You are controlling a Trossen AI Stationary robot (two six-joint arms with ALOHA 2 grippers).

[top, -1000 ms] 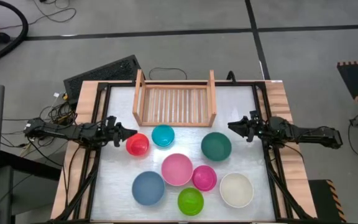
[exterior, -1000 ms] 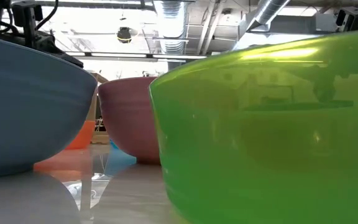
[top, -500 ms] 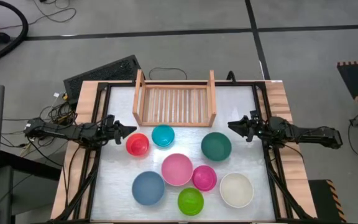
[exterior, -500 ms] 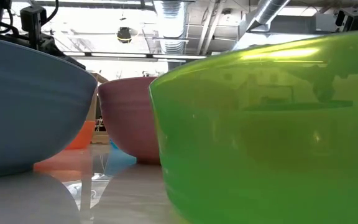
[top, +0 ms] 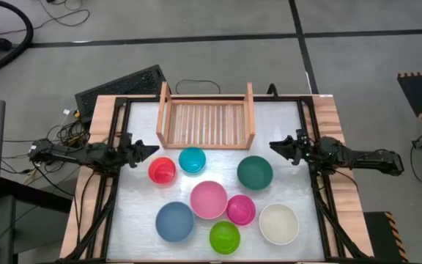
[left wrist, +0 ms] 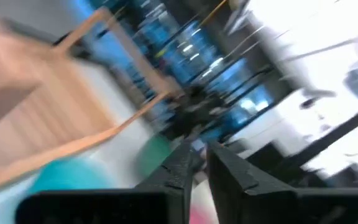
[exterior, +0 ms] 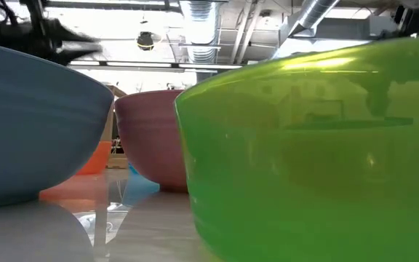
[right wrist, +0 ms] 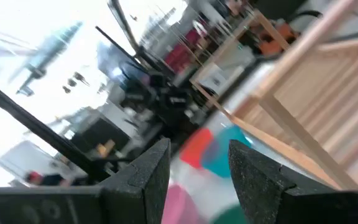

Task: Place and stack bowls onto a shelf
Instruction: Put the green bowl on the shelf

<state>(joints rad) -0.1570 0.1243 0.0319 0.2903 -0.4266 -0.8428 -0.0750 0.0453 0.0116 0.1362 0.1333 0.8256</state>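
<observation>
Left gripper [top: 152,149] had drifted back w/ jaws barely parted, empty, near red bowl [top: 162,170]; right gripper [top: 272,147] part-open, empty.

We see the white worktop [top: 134,220] carrying the empty wooden shelf [top: 206,122] and eight loose bowls [top: 209,199] in front of it.

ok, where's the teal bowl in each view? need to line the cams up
High view: teal bowl just in front of the shelf, right of the red-orange bowl.
Low view: only a sliver, between red-orange bowl and pink bowl.
Left wrist view: blurred teal patch beside the shelf.
Right wrist view: next to the shelf.
Shared landmark: the red-orange bowl beside it, except in the left wrist view.
</observation>
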